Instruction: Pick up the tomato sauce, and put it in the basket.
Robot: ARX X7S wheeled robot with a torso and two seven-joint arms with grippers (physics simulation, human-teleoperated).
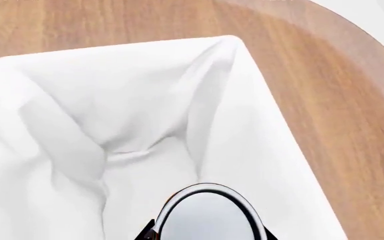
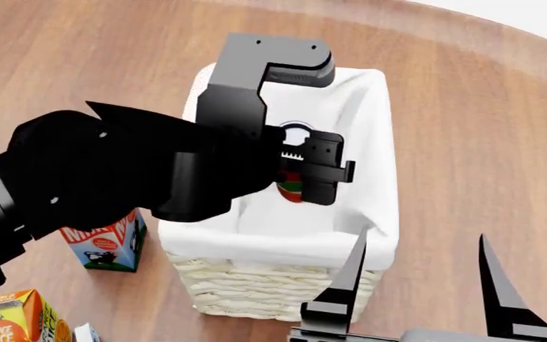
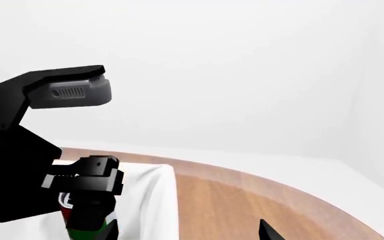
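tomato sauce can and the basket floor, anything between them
Nothing: in the left wrist view only open air separates the tomato sauce, held in the left gripper, from the white cloth lining of the basket.

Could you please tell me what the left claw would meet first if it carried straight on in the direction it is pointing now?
The left claw, holding the tomato sauce, points down into the basket. Going straight on, it would probably meet the white cloth lining at the basket's bottom first; the depth left is unclear.
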